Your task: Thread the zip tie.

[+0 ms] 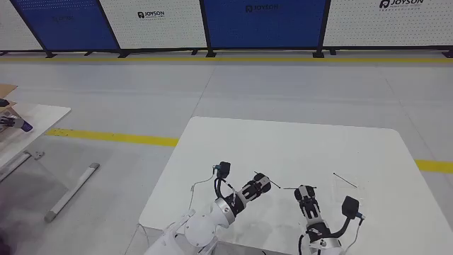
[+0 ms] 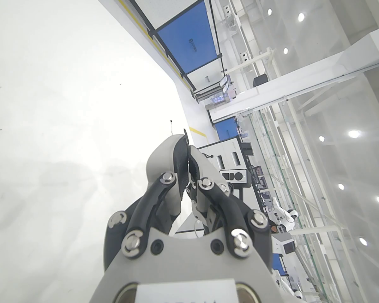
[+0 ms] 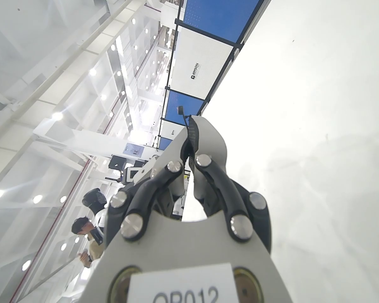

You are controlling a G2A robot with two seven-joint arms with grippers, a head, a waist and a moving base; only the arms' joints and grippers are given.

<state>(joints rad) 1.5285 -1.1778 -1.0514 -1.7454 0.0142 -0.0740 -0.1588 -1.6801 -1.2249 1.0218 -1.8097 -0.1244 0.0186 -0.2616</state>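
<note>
Missing the slot looks like the main risk: the zip tie tail (image 2: 171, 126) is a thin, springy strip, and a slight misalignment could send its tip past the zip tie head (image 3: 180, 109) or buckle it against the head's face. The left gripper (image 2: 187, 146) is clamped on the strip with a short length standing proud of its fingertips. That stub looks stiff enough to aim, but the tail to feed is the long one from the right gripper. The right gripper (image 3: 191, 127) is likewise closed on a strip just below its own head, which pokes out beyond its tips. If the head twists in the left gripper's pinch the slot would turn away from the tail, and entering from the wrong face would probably stop the ratchet from catching. Either end could also slide between the pads under a push. From above, both grippers are raised well above the near part of the white table (image 1: 233, 142) with their tips facing each other. The tail and the head lie in the gap between them, close together, though contact cannot be judged. Another zip tie (image 1: 345, 179) lies flat on the table beyond the right gripper, apart from both.
</note>
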